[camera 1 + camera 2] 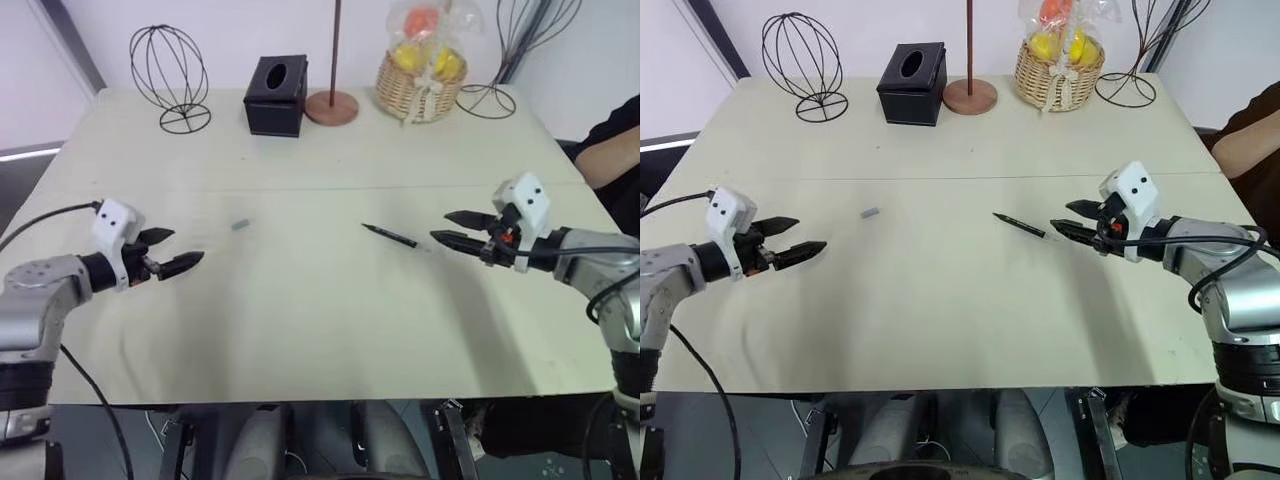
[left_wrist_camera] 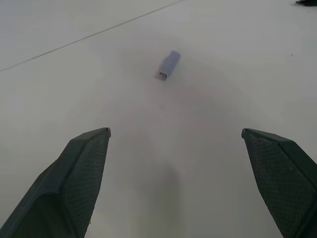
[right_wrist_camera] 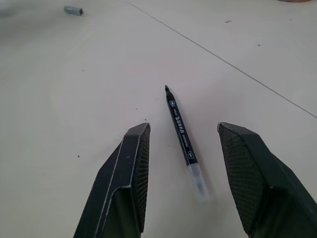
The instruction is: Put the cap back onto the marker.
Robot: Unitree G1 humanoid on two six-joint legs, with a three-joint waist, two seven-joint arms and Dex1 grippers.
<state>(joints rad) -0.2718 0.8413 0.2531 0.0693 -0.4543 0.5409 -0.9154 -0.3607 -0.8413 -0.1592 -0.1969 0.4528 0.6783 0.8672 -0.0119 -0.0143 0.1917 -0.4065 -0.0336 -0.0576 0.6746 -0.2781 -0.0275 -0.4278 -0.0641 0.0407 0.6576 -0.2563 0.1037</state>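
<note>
Right wrist view showed the right gripper [image 3: 183,148] released, its fingers straddling the marker [image 3: 181,136] lying flat on the tabletop [image 1: 300,320]. The left gripper [image 2: 176,148], spread wide and empty, faced the cap [image 2: 169,65] nearby. Neither was grasped yet; each pickup likely came next.

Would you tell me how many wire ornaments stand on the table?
2: a wire globe at the far left, and a wire piece at the far right beside the basket, partly cut off.

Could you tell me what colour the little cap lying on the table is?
The tiny tube-shaped cap is pale grey, clearest in the left wrist view.
</note>
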